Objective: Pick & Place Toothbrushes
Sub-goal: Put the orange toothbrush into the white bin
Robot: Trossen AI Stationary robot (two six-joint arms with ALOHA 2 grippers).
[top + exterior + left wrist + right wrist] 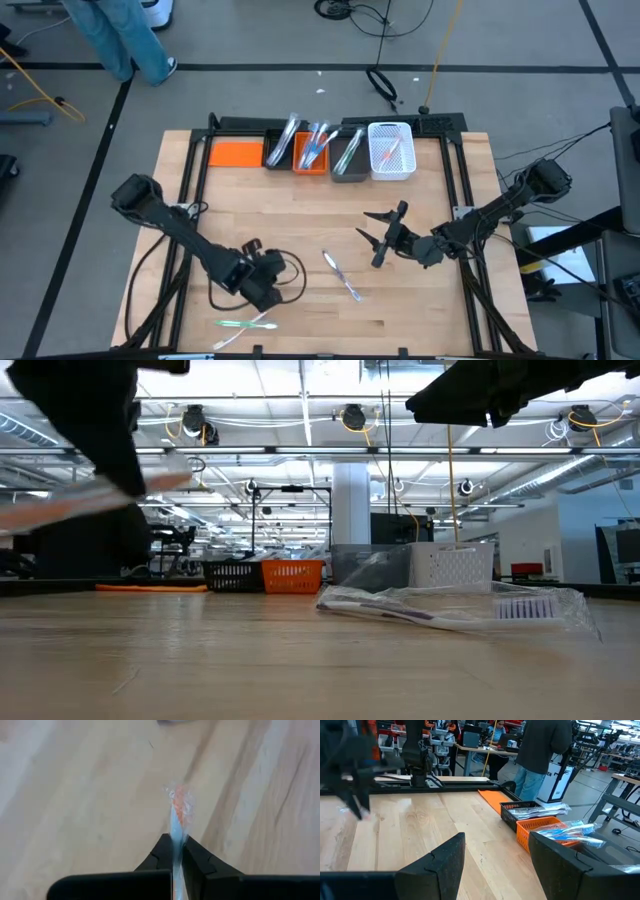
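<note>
High view showed several toothbrushes (312,148) already binned; my left gripper (262,285) had clamped one wrapped toothbrush (178,815), right gripper (385,238) gaped empty, three remained near it.

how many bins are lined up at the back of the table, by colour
black bin: 1
orange bin: 1
grey bin: 1
white bin: 1
total: 4

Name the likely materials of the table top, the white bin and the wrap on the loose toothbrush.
Table top: pale wood, visible grain, matte. White bin: probably moulded plastic, lattice walls. Wrap on the loose toothbrush: clear, crinkled film, glossy.
</note>
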